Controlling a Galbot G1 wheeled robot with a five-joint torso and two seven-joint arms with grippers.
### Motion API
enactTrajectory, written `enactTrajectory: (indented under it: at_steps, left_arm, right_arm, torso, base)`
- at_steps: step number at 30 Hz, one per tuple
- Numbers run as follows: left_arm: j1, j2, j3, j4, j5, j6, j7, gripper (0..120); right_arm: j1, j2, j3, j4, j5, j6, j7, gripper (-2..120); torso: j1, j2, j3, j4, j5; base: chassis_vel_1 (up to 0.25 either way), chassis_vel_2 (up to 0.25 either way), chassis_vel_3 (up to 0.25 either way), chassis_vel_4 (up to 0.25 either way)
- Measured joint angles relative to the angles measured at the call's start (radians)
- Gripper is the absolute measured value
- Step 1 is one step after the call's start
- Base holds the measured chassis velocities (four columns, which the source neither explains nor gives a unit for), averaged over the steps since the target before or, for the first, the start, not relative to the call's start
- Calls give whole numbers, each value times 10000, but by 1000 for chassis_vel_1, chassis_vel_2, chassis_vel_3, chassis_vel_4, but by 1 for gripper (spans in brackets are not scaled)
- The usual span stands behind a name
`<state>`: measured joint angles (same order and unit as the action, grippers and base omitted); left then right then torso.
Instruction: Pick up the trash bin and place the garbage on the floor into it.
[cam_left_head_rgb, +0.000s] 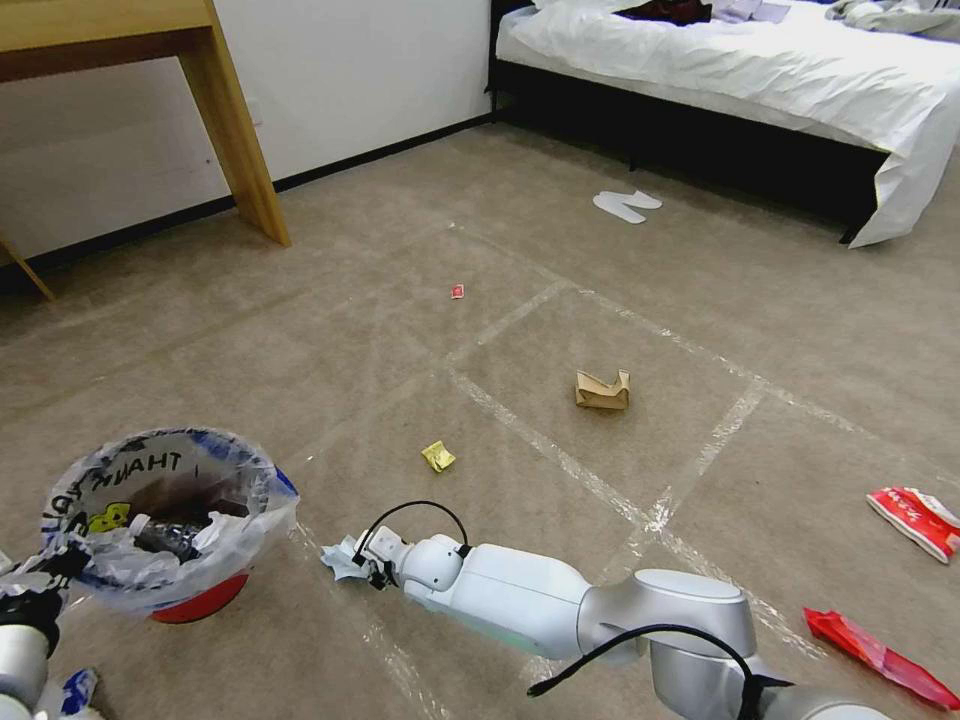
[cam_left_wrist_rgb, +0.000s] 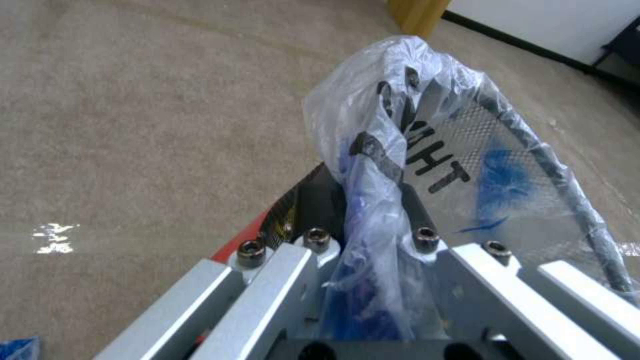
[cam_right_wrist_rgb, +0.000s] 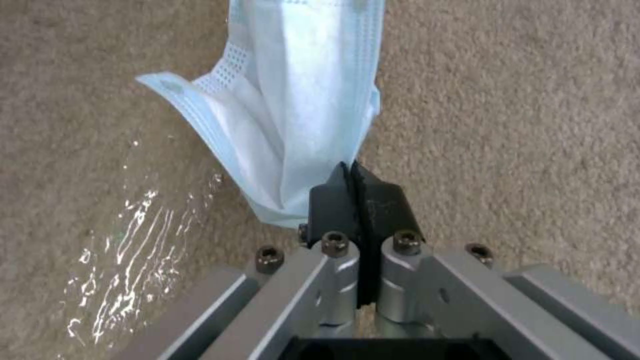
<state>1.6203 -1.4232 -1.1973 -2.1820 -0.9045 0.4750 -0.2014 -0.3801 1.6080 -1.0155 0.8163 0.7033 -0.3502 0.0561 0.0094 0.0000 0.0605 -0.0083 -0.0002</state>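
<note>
The trash bin (cam_left_head_rgb: 170, 520), a red bucket lined with a clear "THANK YOU" bag, is at the lower left with litter inside. My left gripper (cam_left_head_rgb: 45, 578) is shut on its rim and bag; in the left wrist view the black fingers (cam_left_wrist_rgb: 313, 200) pinch the bunched plastic (cam_left_wrist_rgb: 373, 125). Just to the bin's right, low over the floor (cam_left_head_rgb: 300, 330), my right gripper (cam_left_head_rgb: 368, 567) is shut on a pale blue face mask (cam_left_head_rgb: 340, 560). The right wrist view shows its pads (cam_right_wrist_rgb: 330, 200) closed on the edge of this mask (cam_right_wrist_rgb: 300, 100). Other garbage on the carpet: a yellow scrap (cam_left_head_rgb: 437, 456), a brown paper bag (cam_left_head_rgb: 602, 390) and a small red wrapper (cam_left_head_rgb: 457, 291).
Two larger red wrappers (cam_left_head_rgb: 915, 520) (cam_left_head_rgb: 880, 655) lie at the right. White slippers (cam_left_head_rgb: 625, 205) sit before the bed (cam_left_head_rgb: 750, 60). A wooden desk leg (cam_left_head_rgb: 240, 140) stands at the back left. A blue-white scrap (cam_left_head_rgb: 75, 692) lies by my left arm.
</note>
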Motion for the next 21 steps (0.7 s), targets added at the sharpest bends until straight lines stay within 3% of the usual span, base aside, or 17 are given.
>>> enactTrajectory:
  at_steps: [10,18,21]
  left_arm:
    - [20,31,6,42,23,-5,6,5]
    - [-25,122,92,222,75,-7,-17,5]
    - [-60,161,148,274,103,-3,-44,5]
  right_arm:
    - [-27,-1,87,299,501,155,29,0]
    - [172,-2,488,1616,1272,124,641,0]
    - [238,-314,660,2357,1511,9,899,0]
  torso:
    - [0,0,0,0,0]
    - [0,0,0,0,0]
    - [0,0,0,4,3]
  base:
    - [0,0,0,0]
    - [0,0,0,0]
    - [0,0,0,0]
